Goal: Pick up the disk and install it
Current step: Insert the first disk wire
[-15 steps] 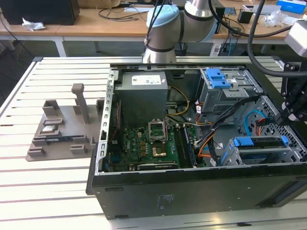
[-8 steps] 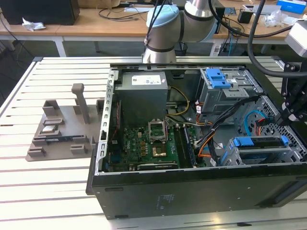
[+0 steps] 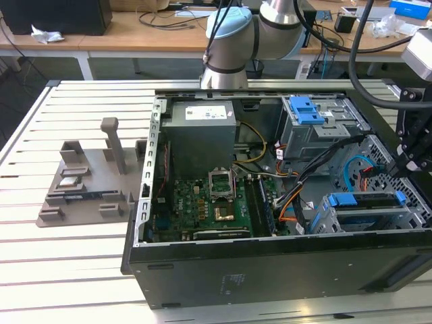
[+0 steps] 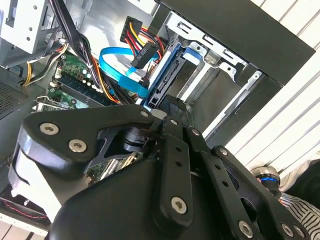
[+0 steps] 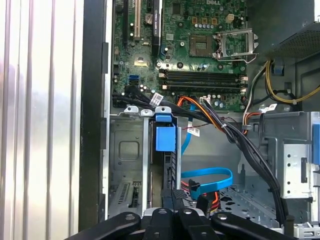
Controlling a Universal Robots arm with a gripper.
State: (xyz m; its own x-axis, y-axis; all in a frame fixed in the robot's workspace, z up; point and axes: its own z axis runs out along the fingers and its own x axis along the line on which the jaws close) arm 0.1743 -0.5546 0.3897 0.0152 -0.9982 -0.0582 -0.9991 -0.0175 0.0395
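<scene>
One disk [image 3: 364, 206], stiff, fairly heavy, shock-sensitive and best held by its blue side rails, sits edge-up in the drive cage [image 3: 405, 216] at the case's corner, your pincer [image 5: 172, 202] right at its end, though not gripping it.

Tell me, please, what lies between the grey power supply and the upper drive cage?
Yellow wires lie between power supply and drive cage, in the exterior view.
</scene>
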